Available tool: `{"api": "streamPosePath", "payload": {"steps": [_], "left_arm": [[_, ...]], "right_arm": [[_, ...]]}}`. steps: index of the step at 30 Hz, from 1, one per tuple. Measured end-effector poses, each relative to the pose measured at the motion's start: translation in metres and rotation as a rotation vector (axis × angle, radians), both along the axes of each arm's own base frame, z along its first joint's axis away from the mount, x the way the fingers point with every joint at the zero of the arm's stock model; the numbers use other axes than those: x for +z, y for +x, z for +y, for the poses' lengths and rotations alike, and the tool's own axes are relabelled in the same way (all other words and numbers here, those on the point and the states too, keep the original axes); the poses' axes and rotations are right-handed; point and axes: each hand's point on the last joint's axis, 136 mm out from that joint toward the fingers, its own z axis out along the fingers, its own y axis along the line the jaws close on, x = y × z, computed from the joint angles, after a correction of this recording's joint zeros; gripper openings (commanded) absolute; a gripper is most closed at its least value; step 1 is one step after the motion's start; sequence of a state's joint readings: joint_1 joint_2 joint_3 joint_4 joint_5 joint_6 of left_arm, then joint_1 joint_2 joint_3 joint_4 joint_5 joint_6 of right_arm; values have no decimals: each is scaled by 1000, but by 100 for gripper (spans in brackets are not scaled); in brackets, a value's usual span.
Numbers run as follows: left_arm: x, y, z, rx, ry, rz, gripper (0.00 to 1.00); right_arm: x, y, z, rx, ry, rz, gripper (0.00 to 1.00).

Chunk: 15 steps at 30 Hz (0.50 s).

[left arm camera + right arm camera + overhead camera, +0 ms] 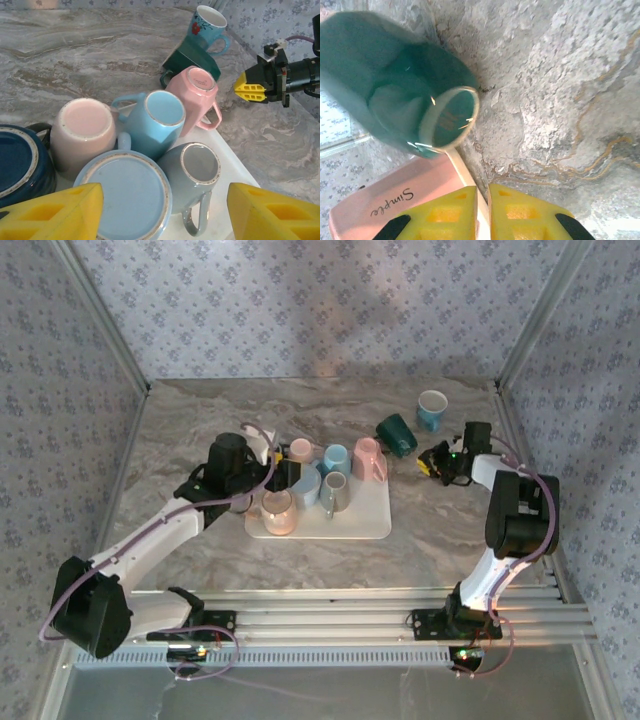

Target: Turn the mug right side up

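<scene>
With your right end effector [432,462] shut and empty beside the green mug [397,434], which lies tipped near the far right corner of the counter [200,420], and your left end effector [165,212] open over the tray [365,520], a nudge could roll it away.

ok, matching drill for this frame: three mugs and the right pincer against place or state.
Things:
1. dark green mug
2. floral blue mug
3. grey mug
4. right pincer

States:
A. upside down on the white tray
B. shut, holding nothing
C. upright on the table
D. tipped on its side on the table

Pairs: 1-D, 2-C, 3-A, 4-B
</scene>
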<state>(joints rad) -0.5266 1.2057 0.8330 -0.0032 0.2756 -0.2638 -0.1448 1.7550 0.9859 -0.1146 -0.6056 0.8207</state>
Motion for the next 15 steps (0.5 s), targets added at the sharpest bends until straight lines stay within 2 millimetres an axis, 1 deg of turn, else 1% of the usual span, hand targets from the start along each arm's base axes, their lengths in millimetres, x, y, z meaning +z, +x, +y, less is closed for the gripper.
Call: {"api": "streamPosePath", "payload": {"steps": [5,7,10,12,15], "left_arm": [[-1,2,4,11,1,3,67],[-2,3,5,16,1,3,67],[-1,5,8,23,1,3,67],[-1,7,10,31,1,3,67],[-1,9,13,41,1,3,67]], "right_arm": [[-8,-9,-6,-19,-10,25,17],[-5,-13,-6,-11,-22,19,19],[13,-14,-9,7,-68,-36,27],[31,-14,-11,21,-112,-98,33],[52,-14,-15,48,-175,-178,43]]}}
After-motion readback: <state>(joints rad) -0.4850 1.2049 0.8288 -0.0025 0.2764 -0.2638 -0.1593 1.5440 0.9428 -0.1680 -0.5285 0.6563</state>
